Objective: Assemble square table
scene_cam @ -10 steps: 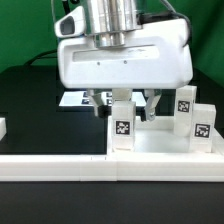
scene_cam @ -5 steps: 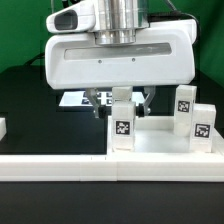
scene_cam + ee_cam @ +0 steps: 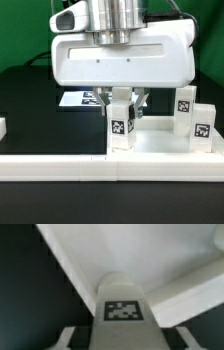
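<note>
The arm hangs straight down over the scene, wrist vertical, its broad white housing level. Beneath it the claw (image 3: 121,103) points down, its two light grey fingers (image 3: 103,101) set fairly close together, one on either side of an upright leg (image 3: 121,122).
</note>
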Tool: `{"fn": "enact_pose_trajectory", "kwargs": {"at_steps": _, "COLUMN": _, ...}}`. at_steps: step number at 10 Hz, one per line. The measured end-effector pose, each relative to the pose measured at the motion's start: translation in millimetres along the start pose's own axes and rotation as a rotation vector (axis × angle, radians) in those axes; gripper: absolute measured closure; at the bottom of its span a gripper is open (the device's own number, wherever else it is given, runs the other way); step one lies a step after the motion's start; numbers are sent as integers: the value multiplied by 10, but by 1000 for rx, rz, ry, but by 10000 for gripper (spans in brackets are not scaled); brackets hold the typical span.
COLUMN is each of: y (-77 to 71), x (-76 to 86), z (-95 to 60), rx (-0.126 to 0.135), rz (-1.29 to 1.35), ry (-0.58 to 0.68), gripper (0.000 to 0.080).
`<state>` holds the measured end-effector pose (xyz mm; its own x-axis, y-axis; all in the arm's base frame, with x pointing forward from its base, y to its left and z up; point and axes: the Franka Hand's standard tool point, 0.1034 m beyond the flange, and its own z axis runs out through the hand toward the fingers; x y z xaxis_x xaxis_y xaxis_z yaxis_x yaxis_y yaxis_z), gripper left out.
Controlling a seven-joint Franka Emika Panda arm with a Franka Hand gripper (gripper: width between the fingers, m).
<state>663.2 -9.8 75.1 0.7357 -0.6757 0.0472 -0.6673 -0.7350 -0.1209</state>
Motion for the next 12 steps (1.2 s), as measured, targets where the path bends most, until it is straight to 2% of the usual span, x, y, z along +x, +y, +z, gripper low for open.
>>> {"fn": "enact_pose_trajectory", "kwargs": {"at_steps": 1, "y": -19, "x": -25, "z": 4, "rx": -16, "rz": 121, "ry": 10, "gripper": 511}}
{"fn": "enact_pose_trajectory", "kwargs": {"at_steps": 2, "y": -32, "x": -35, "z": 9, "rx": -17, "rz": 347, "ry": 16, "gripper": 511}}
{"fn": "enact_pose_trajectory", "kwargs": {"at_steps": 3, "y": -36, "x": -33, "z": 11, "rx": -4, "rz": 567, "ry": 11, "gripper": 511}}
{"fn": "enact_pose_trajectory", "kwargs": {"at_steps": 4, "y": -31, "x": -20, "z": 12, "rx": 25, "rz": 759, "ry": -3, "gripper": 511}}
{"fn": "enact_pose_trajectory", "kwargs": {"at_steps": 5, "y": -19, "x": -16, "z": 9, "rx": 65, "rz": 952, "ry": -23, "gripper": 509}}
{"fn": "enact_pose_trajectory", "kwargs": {"at_steps": 6, "y": -15, "x": -15, "z": 11, "rx": 71, "rz": 995, "ry": -33, "gripper": 509}}
{"fn": "enact_pose_trajectory", "kwargs": {"at_steps": 7, "y": -24, "x": -23, "z": 12, "rx": 71, "rz": 1013, "ry": -34, "gripper": 509}}
{"fn": "enact_pose_trajectory", "kwargs": {"at_steps": 8, "y": -22, "x": -22, "z": 14, "rx": 71, "rz": 1011, "ry": -33, "gripper": 420}}
{"fn": "enact_pose_trajectory", "kwargs": {"at_steps": 9, "y": -21, "x": -21, "z": 9, "rx": 69, "rz": 935, "ry": -28, "gripper": 420}}
{"fn": "enact_pose_trajectory", "kwargs": {"at_steps": 10, "y": -40, "x": -27, "z": -12, "rx": 68, "rz": 726, "ry": -14, "gripper": 242}}
{"fn": "enact_pose_trajectory", "kwargs": {"at_steps": 11, "y": -81, "x": -44, "z": -12, "rx": 74, "rz": 479, "ry": -3, "gripper": 169}}
{"fn": "enact_pose_trajectory", "kwargs": {"at_steps": 12, "y": -64, "x": -49, "z": 6, "rx": 79, "rz": 223, "ry": -7, "gripper": 155}}
